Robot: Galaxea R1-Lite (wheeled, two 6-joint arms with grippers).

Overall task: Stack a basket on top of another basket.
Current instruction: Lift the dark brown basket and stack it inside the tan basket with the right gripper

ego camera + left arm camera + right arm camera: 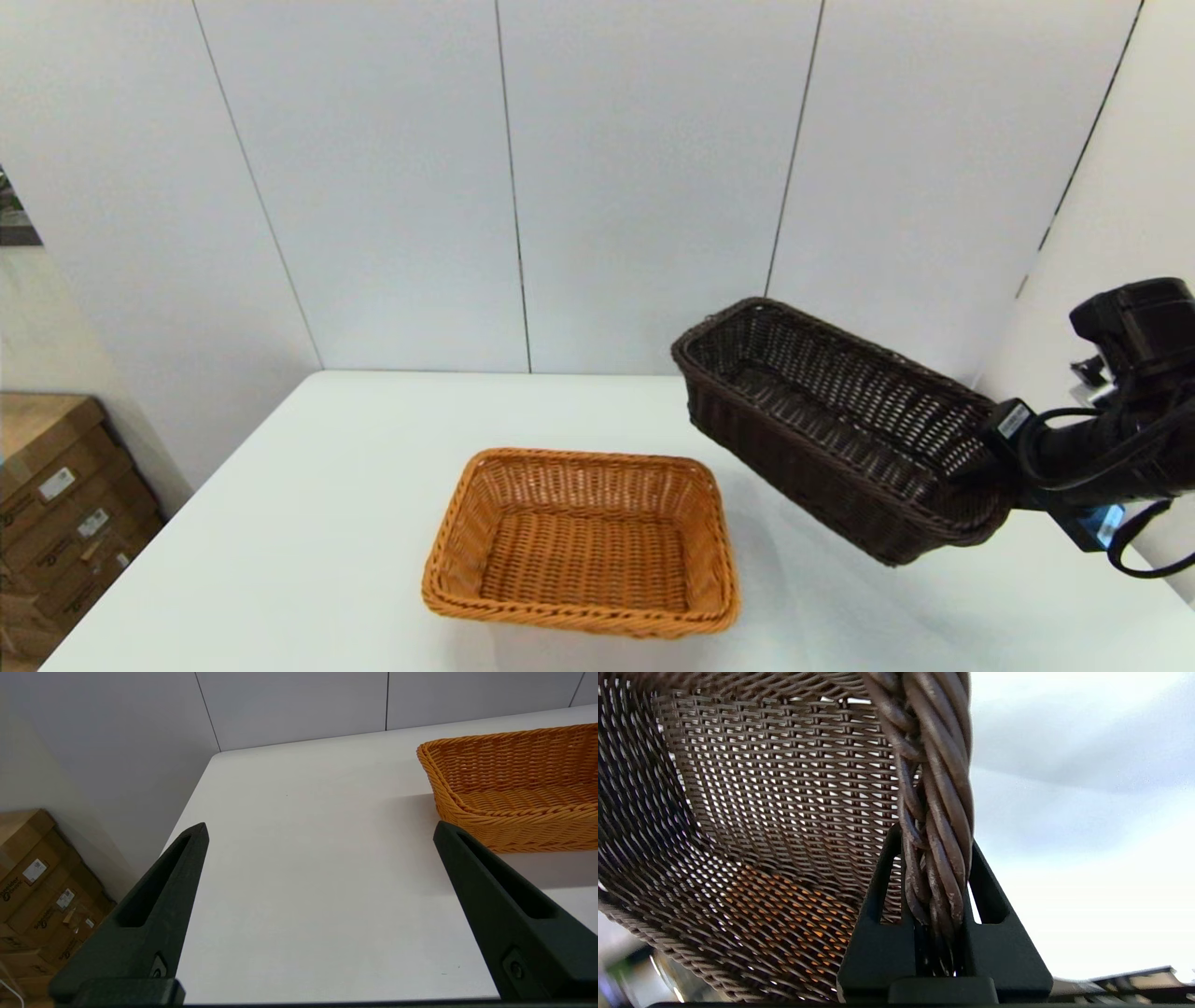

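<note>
The white desk [308, 551] fills the lower half of the head view, its far edge meeting a pale panelled wall [644, 168] with thin dark seams. Cardboard boxes [56, 504] stand beyond the desk's left edge, at the lower left of the frame.

The dark brown basket [831, 420] hangs tilted in the air at the right of the head view, clear of the desk, its open mouth turned up. The orange-tan basket [583, 546] sits flat on the desk at lower centre, just left of and below the dark one, the two apart. Bare desk lies all round it, widest toward the left edge.

Only the right wrist view shows the grip: the right gripper [936, 858] has its fingers clamped on the braided rim [936, 788] of the dark basket, one on each side. Orange shows through the open weave in that frame's lower left. In the head view the right arm enters from the right edge.

The left wrist view shows the left gripper [320, 830], out of the head view, with its fingers [159, 905] wide apart over bare desk near the desk's left edge; the orange-tan basket lies at that frame's upper right.
</note>
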